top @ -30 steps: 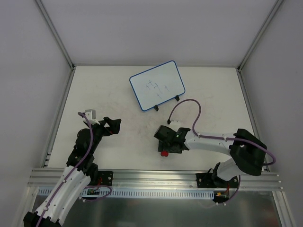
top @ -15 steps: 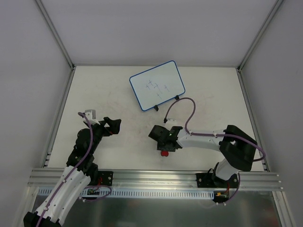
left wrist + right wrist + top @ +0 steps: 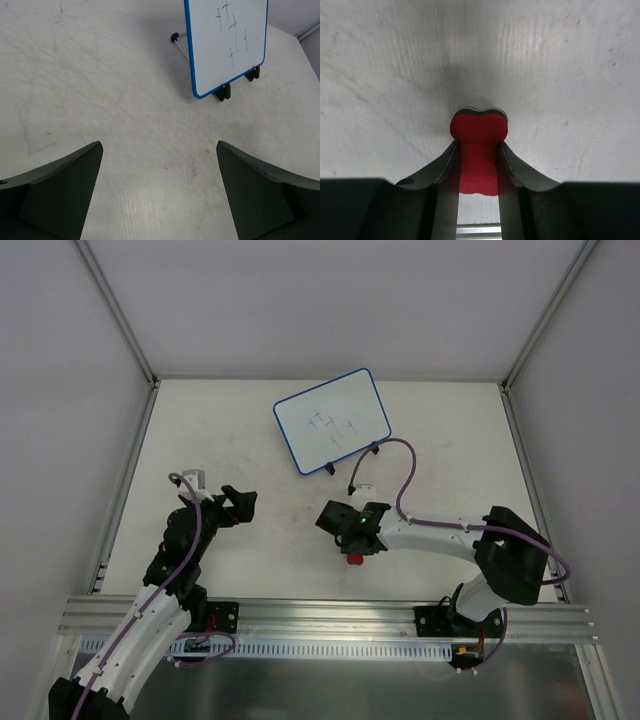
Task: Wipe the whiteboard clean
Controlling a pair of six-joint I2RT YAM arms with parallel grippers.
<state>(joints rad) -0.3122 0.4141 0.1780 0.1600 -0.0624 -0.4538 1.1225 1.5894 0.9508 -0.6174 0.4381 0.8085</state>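
the whiteboard stands propped on its black feet on the table, with dark pen marks on its face. near of the whiteboard, the right gripper is clamped on a red eraser. near-left of the whiteboard, the left gripper hangs with jaws spread wide, holding nothing.

Left arm rising from lower left of frame, elbow bent, left pincer spread wide, pointing right, right arm stretched leftward from lower right, right pincer at lower centre, clamped on red eraser
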